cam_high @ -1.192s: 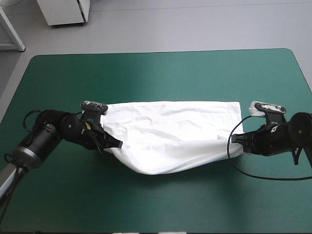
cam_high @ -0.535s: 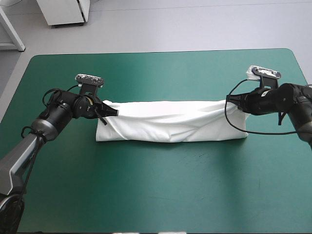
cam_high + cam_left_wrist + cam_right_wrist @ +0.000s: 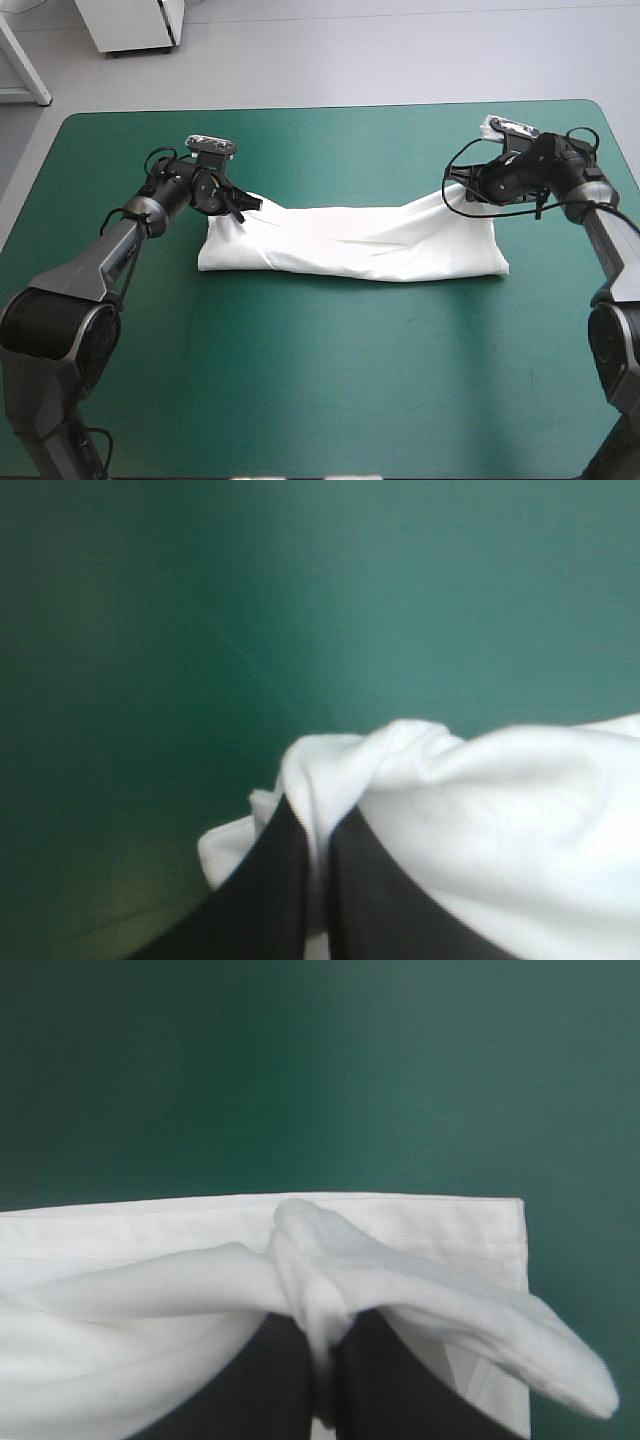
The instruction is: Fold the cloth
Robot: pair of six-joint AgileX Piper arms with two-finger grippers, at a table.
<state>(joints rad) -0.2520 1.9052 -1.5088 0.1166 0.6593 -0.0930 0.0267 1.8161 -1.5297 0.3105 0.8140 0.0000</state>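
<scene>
T-shirt [image 3: 350, 248] folded into long band across middle of teal-green desk [image 3: 320, 390], left end effector [image 3: 248, 205] clamped on its far left corner, right end effector [image 3: 453, 192] clamped on far right corner, both corners raised.

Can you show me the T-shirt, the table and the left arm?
T-shirt [image 3: 350, 250]: high view, middle of the white cloth.
Table [image 3: 320, 380]: high view, bare teal-green cover.
Left arm [image 3: 118, 245]: high view, grey forearm.
</scene>
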